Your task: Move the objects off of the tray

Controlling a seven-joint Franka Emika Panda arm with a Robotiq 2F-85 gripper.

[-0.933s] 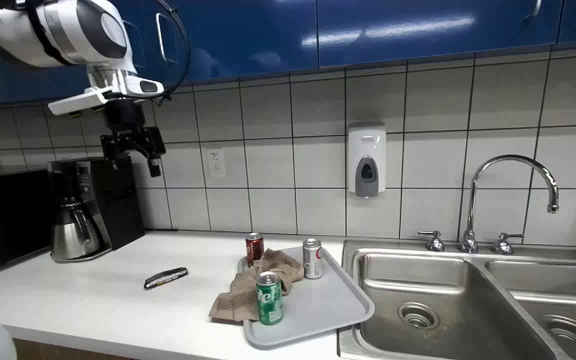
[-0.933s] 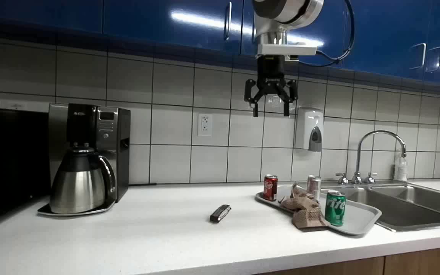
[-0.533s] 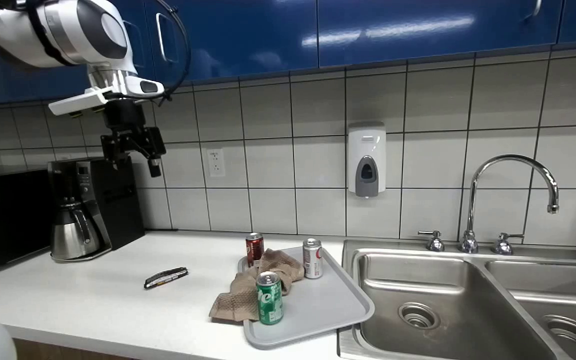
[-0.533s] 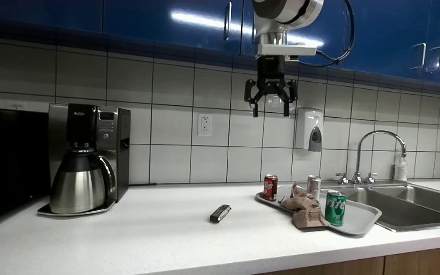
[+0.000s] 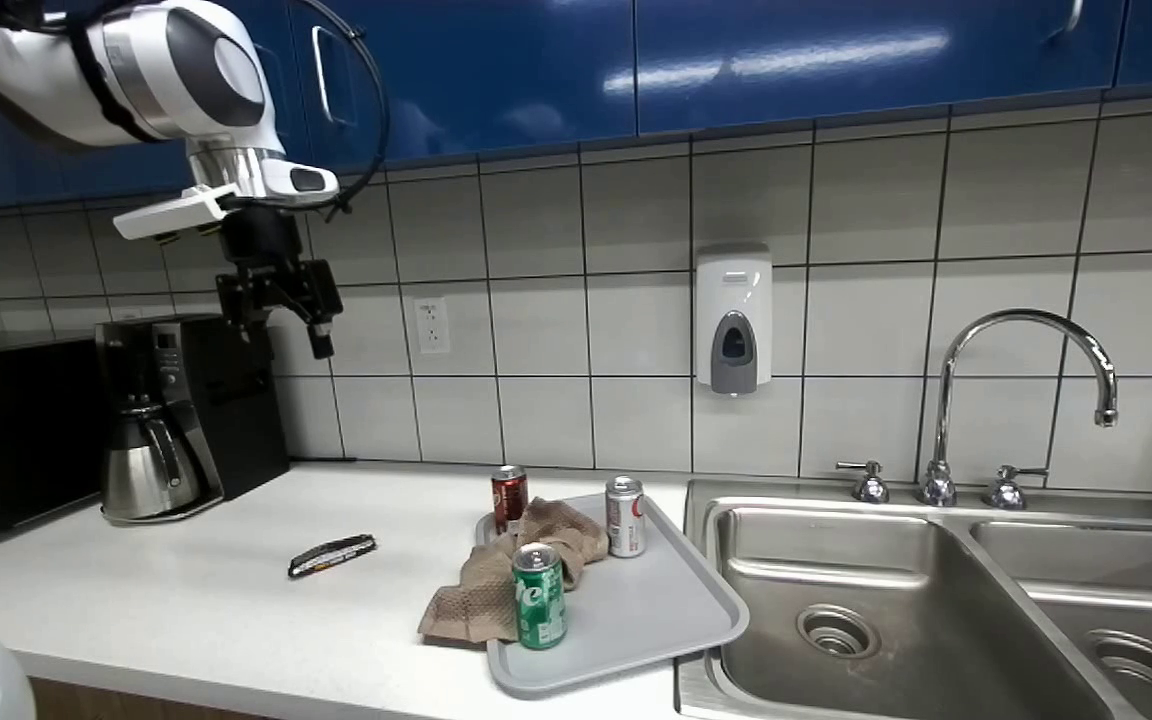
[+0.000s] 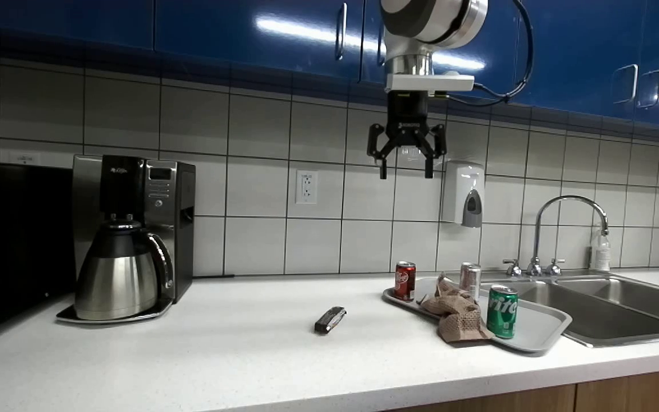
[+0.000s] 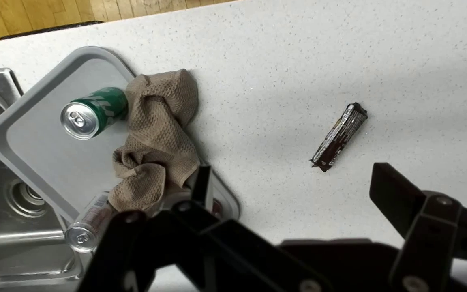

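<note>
Nearest in the wrist view, the tool (image 6: 406, 170) is held high above the bench (image 6: 238, 355), released, with its two fingers (image 6: 383, 170) spread wide apart. Lower down, on the grey tray (image 5: 651, 600), the green can (image 5: 539, 600) is stood upright nearest the bench's front edge, just beside the tan-brown cloth (image 7: 158, 125). The cloth is crumpled across the tray's rim, partly on the tray, one end being stretched out over the bench. Well apart from the tray, a wrapped bar (image 7: 339, 137) is laid flat on the bench. Farther back on the tray, the silver can (image 5: 626, 520) is stood upright beside the cloth, on the side toward the steel sink (image 5: 826, 540). The dark red can (image 6: 404, 280) is placed upright at a far corner of the tray; in the wrist view it is largely hidden by the tool. By one corner the tray is extended over the sink's edge. Toward the back, a coffee maker (image 6: 161, 212) is set near the tiled wall (image 5: 876, 210), and a faucet (image 5: 944, 400) is mounted behind the sink. A soap dispenser (image 5: 733, 320) is fixed to the tiles, beneath blue cabinets (image 5: 836, 90).
</note>
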